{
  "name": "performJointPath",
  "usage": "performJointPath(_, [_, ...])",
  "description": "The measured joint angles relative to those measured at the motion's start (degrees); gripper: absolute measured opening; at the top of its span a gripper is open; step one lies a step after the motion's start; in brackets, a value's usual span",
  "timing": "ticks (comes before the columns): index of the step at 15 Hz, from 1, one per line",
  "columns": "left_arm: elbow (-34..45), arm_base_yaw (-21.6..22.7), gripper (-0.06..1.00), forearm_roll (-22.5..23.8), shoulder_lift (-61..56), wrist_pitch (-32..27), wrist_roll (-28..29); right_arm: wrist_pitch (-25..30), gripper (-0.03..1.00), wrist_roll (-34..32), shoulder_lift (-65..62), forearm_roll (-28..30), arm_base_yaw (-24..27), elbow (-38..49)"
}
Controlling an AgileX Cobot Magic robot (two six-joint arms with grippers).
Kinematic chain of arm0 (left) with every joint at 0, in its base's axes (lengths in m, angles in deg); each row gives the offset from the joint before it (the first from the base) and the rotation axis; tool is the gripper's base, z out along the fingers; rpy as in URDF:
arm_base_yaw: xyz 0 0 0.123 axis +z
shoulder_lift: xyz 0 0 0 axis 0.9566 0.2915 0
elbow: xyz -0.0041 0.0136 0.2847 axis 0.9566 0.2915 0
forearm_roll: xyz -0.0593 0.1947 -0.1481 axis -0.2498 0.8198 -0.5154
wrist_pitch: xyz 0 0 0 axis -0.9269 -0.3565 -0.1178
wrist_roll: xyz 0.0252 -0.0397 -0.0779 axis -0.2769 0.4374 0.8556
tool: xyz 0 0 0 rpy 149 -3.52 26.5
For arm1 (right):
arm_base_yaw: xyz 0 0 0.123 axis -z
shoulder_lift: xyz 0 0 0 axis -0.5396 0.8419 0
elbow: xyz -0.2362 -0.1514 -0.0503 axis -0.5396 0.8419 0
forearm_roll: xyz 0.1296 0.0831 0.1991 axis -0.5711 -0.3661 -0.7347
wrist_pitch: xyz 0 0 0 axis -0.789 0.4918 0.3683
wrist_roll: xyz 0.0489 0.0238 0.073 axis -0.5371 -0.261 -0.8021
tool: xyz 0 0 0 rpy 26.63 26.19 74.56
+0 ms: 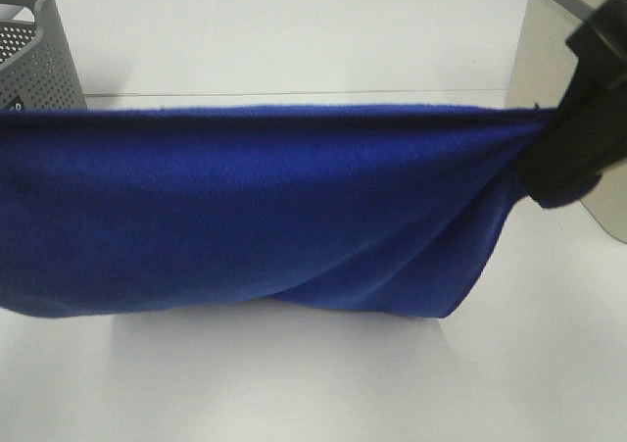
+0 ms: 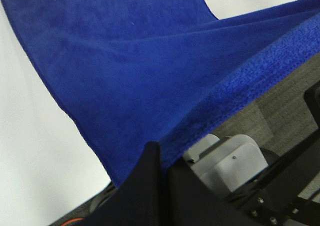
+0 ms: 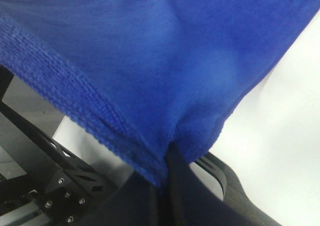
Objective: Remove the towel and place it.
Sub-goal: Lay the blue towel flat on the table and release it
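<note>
Both left tool (image 2: 162,156) and right tool (image 3: 169,161), spread wide, clench the towel's (image 1: 255,207) top corners.

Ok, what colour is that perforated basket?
The perforated basket is grey; the exterior high view shows it best.

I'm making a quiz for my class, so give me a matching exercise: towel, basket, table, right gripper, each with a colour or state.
Things: 1 towel; 2 basket; 3 table; 4 right gripper.
States: A white; B grey, perforated; C shut on the towel; D blue, stretched out.
Pairs: 1-D; 2-B; 3-A; 4-C.
</note>
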State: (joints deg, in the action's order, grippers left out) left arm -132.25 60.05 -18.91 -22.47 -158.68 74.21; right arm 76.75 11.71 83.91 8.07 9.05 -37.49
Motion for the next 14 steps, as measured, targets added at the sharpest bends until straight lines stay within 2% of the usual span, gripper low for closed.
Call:
performJointPath(3, [7.2, 0.0, 0.0, -3.8, -0.1, 0.1, -1.1, -0.1, 0.02, 0.0, -2.9, -0.1, 0.0, 6.1])
performJointPath(8, [16.8, 0.0, 0.0, -5.5, -0.1, 0.2, -3.3, -0.4, 0.02, -0.1, -3.5, -3.7, 0.0, 17.8])
performJointPath(12, [23.1, -0.2, 0.0, -7.9, -0.1, 0.2, -3.7, -0.6, 0.02, -0.1, -3.5, -4.6, 0.0, 21.9])
performJointPath(14, [25.4, -3.3, 0.0, -8.3, -0.1, 0.4, -3.4, -0.6, 0.02, 0.0, -3.1, -4.6, 0.0, 24.2])
